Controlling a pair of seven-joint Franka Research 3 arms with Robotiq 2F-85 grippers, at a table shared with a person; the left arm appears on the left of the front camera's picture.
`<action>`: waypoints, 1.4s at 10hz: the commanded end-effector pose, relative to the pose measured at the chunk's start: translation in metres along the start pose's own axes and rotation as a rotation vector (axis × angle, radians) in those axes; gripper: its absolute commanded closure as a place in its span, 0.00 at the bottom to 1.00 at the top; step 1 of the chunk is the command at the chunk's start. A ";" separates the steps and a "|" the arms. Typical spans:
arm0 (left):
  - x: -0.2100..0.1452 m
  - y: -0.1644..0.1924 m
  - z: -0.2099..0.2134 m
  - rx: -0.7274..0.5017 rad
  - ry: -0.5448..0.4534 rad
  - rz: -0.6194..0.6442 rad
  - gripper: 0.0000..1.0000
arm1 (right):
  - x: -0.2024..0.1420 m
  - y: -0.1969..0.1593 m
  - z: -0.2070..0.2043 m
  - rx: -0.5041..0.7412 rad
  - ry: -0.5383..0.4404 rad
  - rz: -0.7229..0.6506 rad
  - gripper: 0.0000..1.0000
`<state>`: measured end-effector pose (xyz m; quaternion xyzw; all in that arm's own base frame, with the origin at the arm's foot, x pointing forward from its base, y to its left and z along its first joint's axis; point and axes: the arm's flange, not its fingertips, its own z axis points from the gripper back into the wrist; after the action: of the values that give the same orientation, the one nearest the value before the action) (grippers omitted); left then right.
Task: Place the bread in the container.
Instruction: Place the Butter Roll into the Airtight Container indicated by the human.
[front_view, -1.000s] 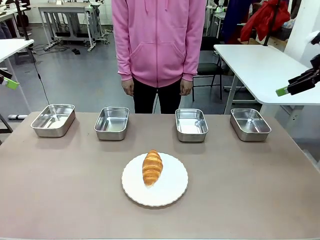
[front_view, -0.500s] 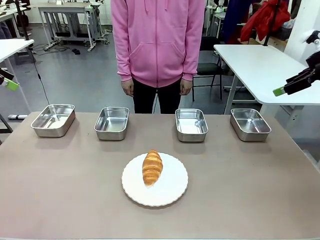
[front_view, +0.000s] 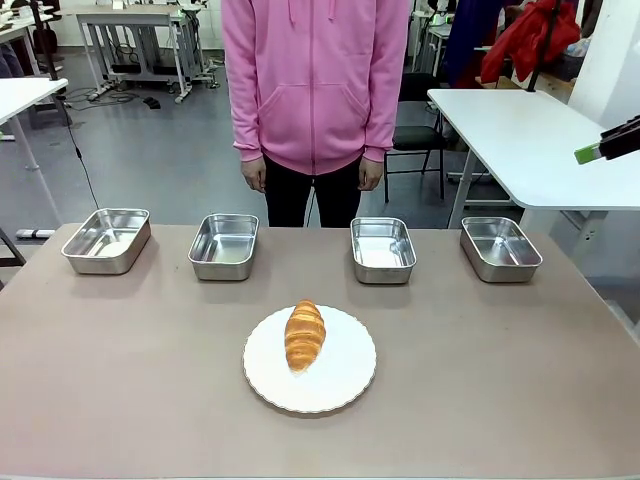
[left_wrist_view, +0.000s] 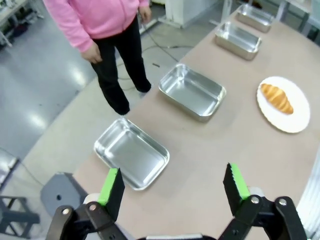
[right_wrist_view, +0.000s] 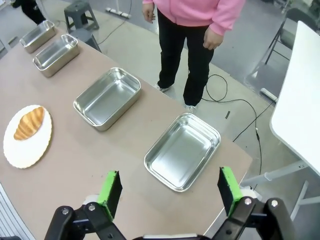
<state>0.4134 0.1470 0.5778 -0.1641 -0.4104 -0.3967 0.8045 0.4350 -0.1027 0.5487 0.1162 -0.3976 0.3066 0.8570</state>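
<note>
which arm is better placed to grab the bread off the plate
Right, but it's nearly a toss-up. The bread lies on the plate mid-table. Both claws are open and high past opposite ends: the left claw beyond the left end pan, the right claw beyond the right end pan.

brown table (front_view: 120, 380), four steel pans (front_view: 223, 246) in a row, white plate (front_view: 345, 378)

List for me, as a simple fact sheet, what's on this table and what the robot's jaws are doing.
Bread: one croissant-shaped loaf, lying on the plate
Plate: round, white, near the middle of the table
Containers: four empty steel pans in a row beyond the plate
Person: stands at the far side, arms down
Jaws: both pairs open, holding nothing
</note>
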 end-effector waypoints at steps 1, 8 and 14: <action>-0.012 -0.007 0.008 -0.011 -0.074 -0.042 0.00 | -0.002 -0.008 0.004 0.032 -0.045 0.016 0.00; -0.012 -0.009 0.013 -0.035 -0.098 -0.024 0.00 | 0.002 -0.010 0.009 0.032 -0.052 -0.003 0.00; -0.009 -0.007 0.013 -0.023 -0.066 -0.009 0.00 | 0.002 -0.005 0.010 0.023 -0.029 -0.019 0.00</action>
<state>0.3969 0.1546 0.5779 -0.1865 -0.4292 -0.3983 0.7889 0.4325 -0.1102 0.5565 0.1281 -0.4002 0.3016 0.8558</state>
